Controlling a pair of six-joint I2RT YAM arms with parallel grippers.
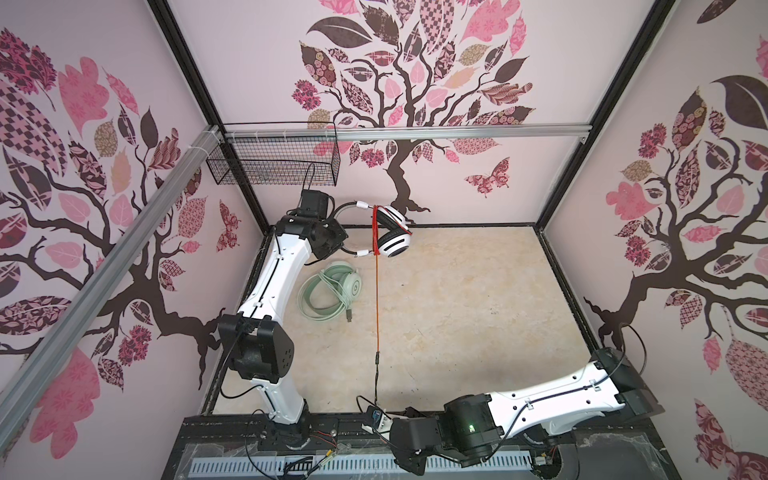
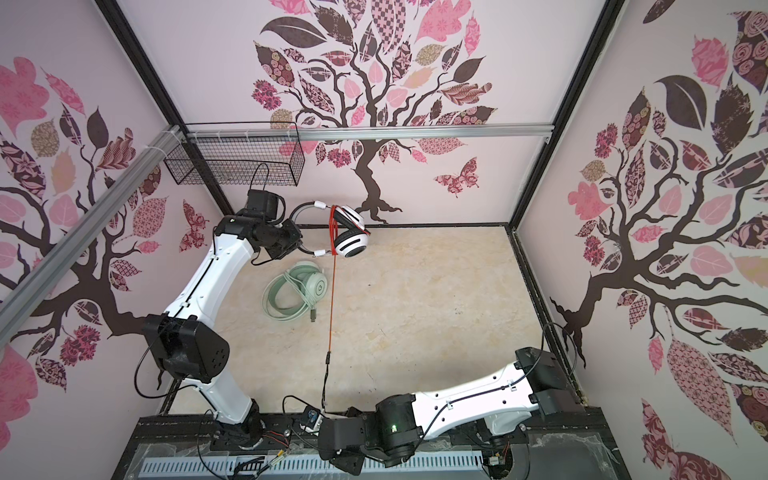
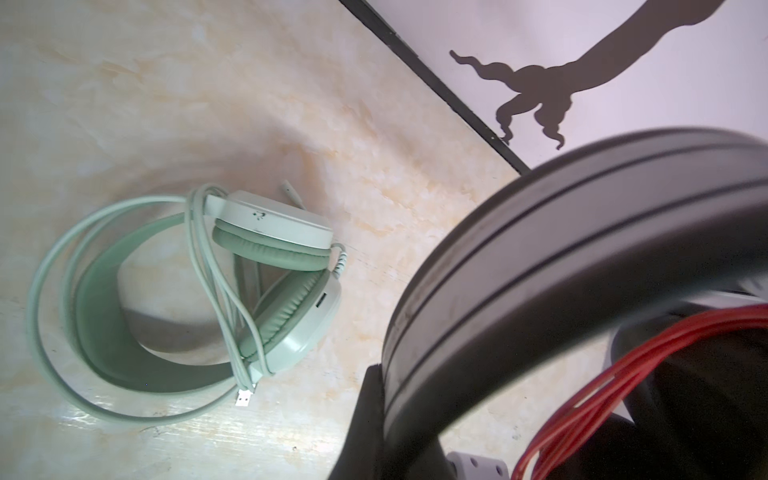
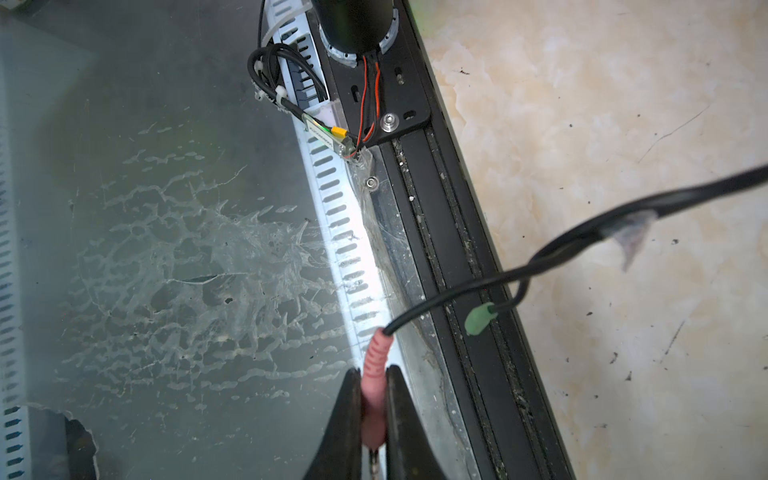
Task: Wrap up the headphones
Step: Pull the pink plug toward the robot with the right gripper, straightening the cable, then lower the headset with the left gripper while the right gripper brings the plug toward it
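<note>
While my left pincer clenches the white-and-black over-ear headset above the marbled tabletop, my right pincer grips the pink plug on its orange-red cable; the mint-green headset lies wrapped nearby.

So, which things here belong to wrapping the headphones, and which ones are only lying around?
Belong to the job: white and black headset, its orange-red cable pulled straight, the pink plug at its end.
Only lying about: mint-green headset with its cable looped around it, black wire basket on the back rail, slotted cable duct at the front edge.
</note>
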